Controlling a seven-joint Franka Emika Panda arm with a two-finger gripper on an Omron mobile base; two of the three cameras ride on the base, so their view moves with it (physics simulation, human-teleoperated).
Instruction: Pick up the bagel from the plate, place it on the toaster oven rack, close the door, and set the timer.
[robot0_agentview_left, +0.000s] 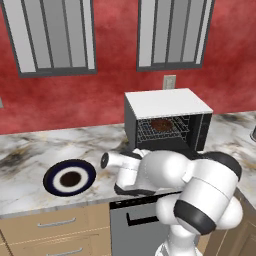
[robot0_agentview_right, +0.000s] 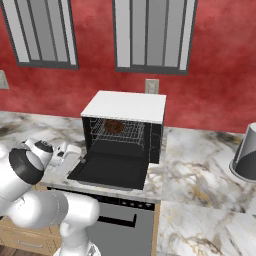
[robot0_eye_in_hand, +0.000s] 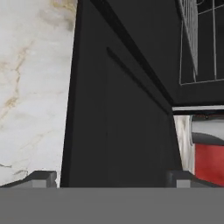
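The toaster oven (robot0_agentview_left: 167, 102) (robot0_agentview_right: 125, 106) stands on the counter. Its door (robot0_agentview_right: 112, 170) (robot0_eye_in_hand: 118, 122) is folded down flat toward me. The bagel (robot0_agentview_left: 161, 125) (robot0_agentview_right: 114, 126) lies on the rack (robot0_agentview_left: 162, 131) (robot0_agentview_right: 119, 132) (robot0_eye_in_hand: 197, 39) inside the cavity. The plate (robot0_agentview_left: 56, 171), left of the oven, bears just its brown mark. My gripper (robot0_agentview_right: 75, 156) (robot0_eye_in_hand: 111, 179) is low at the door's left side, open and holding nothing. The hand view looks along the dark door panel, which lies between the two fingertips (robot0_eye_in_hand: 41, 177). In the left base view my arm covers most of the door.
A marble counter (robot0_agentview_left: 30, 150) (robot0_agentview_right: 200, 175) (robot0_eye_in_hand: 30, 87) runs under everything. A grey upturned pot (robot0_agentview_right: 246, 155) stands at the far right. Below the counter edge are a dark appliance front (robot0_agentview_right: 120, 220) and wooden drawers (robot0_agentview_left: 55, 230). A red wall with windows backs the scene.
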